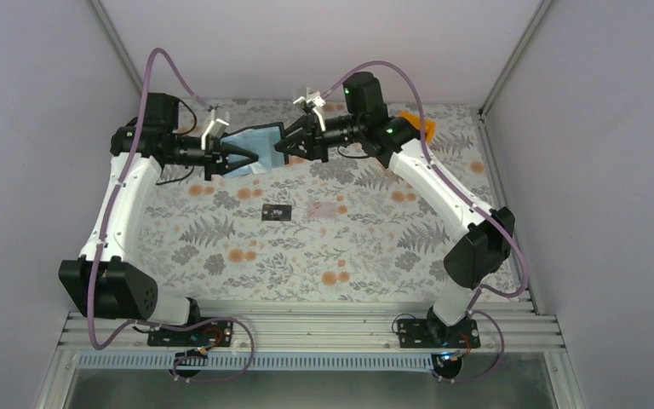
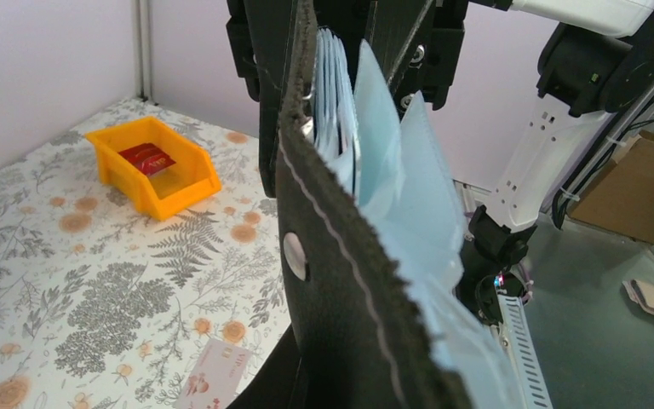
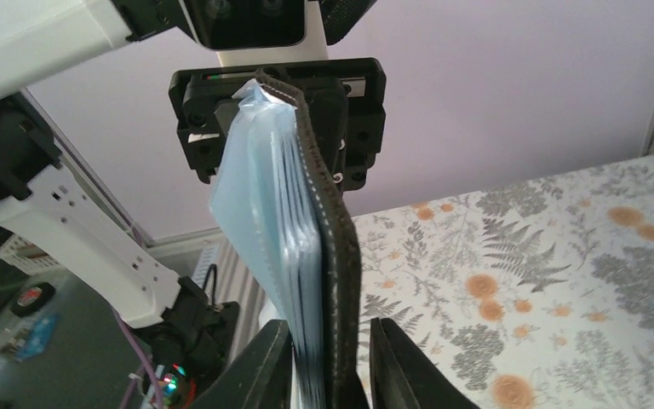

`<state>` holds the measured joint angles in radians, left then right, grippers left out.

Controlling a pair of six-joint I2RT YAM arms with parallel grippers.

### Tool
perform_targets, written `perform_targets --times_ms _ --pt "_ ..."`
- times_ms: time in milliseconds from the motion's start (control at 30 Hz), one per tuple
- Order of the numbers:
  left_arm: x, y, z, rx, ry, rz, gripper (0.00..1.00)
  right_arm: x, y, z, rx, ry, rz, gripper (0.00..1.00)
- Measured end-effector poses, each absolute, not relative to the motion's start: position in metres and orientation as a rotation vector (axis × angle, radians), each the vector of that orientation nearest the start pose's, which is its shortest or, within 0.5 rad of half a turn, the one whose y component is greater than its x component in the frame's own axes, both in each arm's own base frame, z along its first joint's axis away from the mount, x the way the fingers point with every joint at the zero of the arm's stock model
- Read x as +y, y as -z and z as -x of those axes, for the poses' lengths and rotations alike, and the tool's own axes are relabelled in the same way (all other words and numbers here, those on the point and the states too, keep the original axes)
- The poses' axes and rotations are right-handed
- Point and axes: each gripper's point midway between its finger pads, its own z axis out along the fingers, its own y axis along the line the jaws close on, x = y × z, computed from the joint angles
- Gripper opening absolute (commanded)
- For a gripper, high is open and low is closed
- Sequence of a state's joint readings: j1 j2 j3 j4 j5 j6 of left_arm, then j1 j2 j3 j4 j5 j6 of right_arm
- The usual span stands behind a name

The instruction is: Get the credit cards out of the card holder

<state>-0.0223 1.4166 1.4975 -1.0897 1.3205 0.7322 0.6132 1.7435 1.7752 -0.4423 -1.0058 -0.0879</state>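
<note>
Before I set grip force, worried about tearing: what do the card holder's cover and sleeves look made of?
The card holder cover looks like black leather or imitation, matte: fuzzy cut edge, pale stitch line, metal snap stud. The sleeves look like thin flexible plastic, pale blue, translucent: they fan in bendy sheets.

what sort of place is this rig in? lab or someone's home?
Likely a lab robot cell, not a home: plain walls in a metal frame, an aluminium mounting rail at the table's near edge, and cardboard boxes on the floor beside.
</note>
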Motion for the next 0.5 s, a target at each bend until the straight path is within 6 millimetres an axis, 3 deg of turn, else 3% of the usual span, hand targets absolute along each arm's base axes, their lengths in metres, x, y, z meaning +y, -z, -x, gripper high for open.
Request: perform_targets --times_ms 100,233,300,333,433,500 --pt "-0.1732 -0.3555 -0.2768 1.618 1.202 -1.103 0.02 0.3853 -0.375 -0.2904 1.535 -1.332 1.298 0.29" --pt "-0.1735 -0.3555 -0.2765 1.617 1.203 -1.104 0.02 0.388 -0.3745 -0.2883 1.536 -1.329 1.301 0.06" --pt "-0.1727 -0.3551 -0.2773 1.62 1.198 -1.102 0.04 0.3895 -0.3748 -0.2862 1.534 -1.335 1.305 0.04" --pt "-0.172 -0.355 -0.2777 1.621 1.197 -1.1 0.1 0.3902 -0.375 -0.2856 1.537 -1.338 1.303 0.04" --pt "-0.1714 -0.355 -0.2783 1.62 1.193 -1.099 0.56 0.3912 -0.3755 -0.2854 1.536 -1.337 1.301 0.04" --pt "-0.1716 -0.3559 -0.2788 1.619 1.195 -1.097 0.81 0.3924 -0.3741 -0.2892 1.555 -1.313 1.283 0.04"
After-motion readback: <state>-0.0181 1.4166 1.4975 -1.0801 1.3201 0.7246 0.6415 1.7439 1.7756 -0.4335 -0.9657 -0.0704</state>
